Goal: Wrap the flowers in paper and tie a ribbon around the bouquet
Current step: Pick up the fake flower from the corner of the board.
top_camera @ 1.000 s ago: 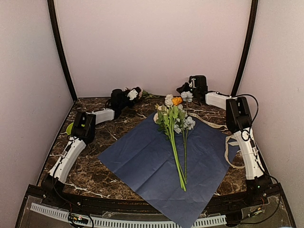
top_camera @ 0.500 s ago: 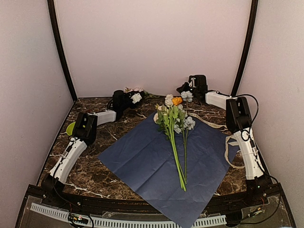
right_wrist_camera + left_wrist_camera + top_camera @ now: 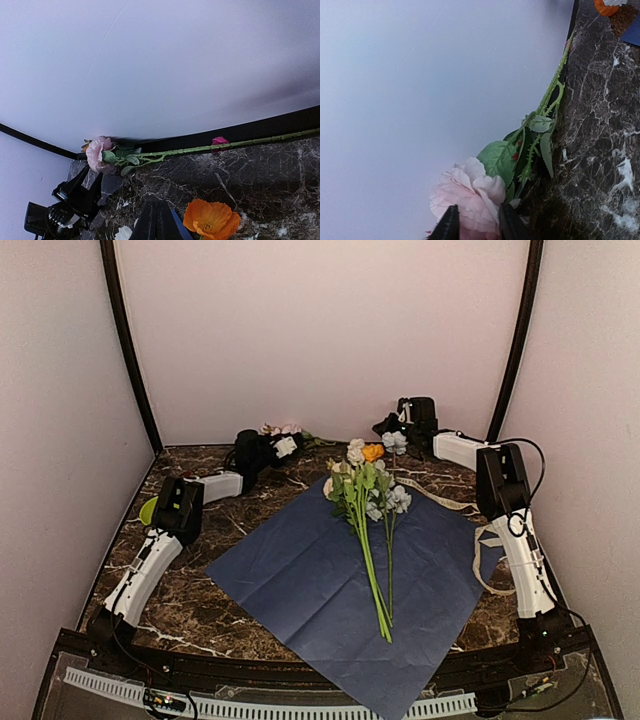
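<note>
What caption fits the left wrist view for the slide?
Left jaws flanking a pink flower that lies along the white back wall on the marble tabletop.

Top view overhead, wide; wrist views low, close, sharing pink flower (image 3: pixel 470 197).

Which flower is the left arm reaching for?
The single pink flower by the back wall, its bloom between the fingers of the left end effector. The other flowers lie bunched on the blue paper.

flowers (image 3: pixel 365 510) on navy paper (image 3: pixel 300 570) (flat), ribbon (image 3: pixel 440 498) beside
</note>
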Motion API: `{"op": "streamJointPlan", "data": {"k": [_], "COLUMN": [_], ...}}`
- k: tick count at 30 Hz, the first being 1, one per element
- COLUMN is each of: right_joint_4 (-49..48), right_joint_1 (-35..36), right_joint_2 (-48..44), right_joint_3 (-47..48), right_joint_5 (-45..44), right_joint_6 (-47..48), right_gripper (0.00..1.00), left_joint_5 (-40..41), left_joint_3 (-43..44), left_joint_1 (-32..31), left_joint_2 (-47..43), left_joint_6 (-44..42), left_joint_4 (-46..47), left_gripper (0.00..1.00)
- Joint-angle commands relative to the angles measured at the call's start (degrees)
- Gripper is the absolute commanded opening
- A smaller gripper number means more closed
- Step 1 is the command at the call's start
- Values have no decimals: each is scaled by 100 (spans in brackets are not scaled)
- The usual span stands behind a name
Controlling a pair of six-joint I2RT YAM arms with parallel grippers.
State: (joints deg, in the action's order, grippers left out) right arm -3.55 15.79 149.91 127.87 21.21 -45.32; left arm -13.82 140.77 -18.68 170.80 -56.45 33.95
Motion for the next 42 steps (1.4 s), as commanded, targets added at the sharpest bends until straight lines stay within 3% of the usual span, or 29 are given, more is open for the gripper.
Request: {"op": "streamJointPlan", "data": {"k": [1, 2, 3, 8, 13, 15, 18, 24, 31, 37, 42], "right_joint_4": [-143, -130, -115, -58, 33, 55, 40, 13, -128, -137, 676], "right_joint_1": [-27, -32, -37, -59, -91, -110, -136, -149, -173, -176, -95], "right_joint_2": [-246, -257, -264, -370, -507, -545, -629, -909, -1632, -2456, -3077], "right_joint_3": [-121, -118, -113, -195, -298, -336, -449, -763, -1521, -2323, -2272], "right_joint_5": [-14, 0, 12, -4, -46, -43, -38, 5, -23, 55, 329], "right_joint_6": [135, 137, 144, 207, 330, 323, 334, 396, 493, 710, 1413], "right_gripper": [1, 1, 1, 1, 1, 0, 0, 0, 0, 0, 0], "left_joint_5": [32, 56, 63, 231, 1036, 1017, 1289, 1259, 1499, 1662, 2056], "left_joint_3": [-32, -27, -25, -36, 296, 247, -217, -1630, -2500, -3905, -4860], "left_joint_1": [70, 72, 74, 82, 228, 238, 171, 152, 55, -117, -385], "left_joint_2": [116, 120, 120, 83, -81, -172, -416, -1449, -2764, -3997, -5096], "left_joint_6": [22, 96, 121, 450, 2216, 2252, 2118, 2781, 2406, 1700, 883], "left_joint_4": [-206, -165, -133, 40, 168, -30, 46, 669, 890, 1146, 1409], "left_gripper": [16, 4, 0, 0, 0, 0, 0, 0, 0, 0, 0]}}
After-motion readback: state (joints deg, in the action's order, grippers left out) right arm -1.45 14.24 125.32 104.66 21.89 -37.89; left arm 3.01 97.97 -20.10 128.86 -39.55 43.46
